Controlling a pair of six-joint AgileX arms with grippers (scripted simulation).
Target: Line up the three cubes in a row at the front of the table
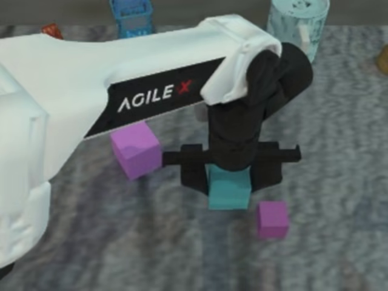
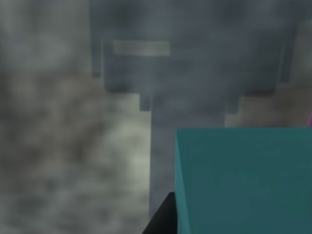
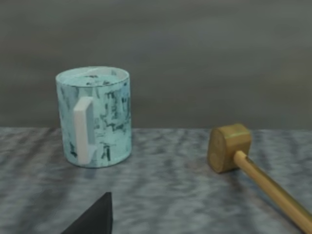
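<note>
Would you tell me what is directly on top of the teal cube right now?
The left gripper sits over the teal cube, covering its far edge; whether the fingers touch it is hidden.

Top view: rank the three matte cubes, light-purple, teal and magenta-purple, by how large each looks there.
1. Light-purple matte cube, partly under the left arm.
2. Teal matte cube, top edge hidden by the left gripper; it looks close to the first, so this order is unsure.
3. Magenta-purple matte cube, clearly smallest.
</note>
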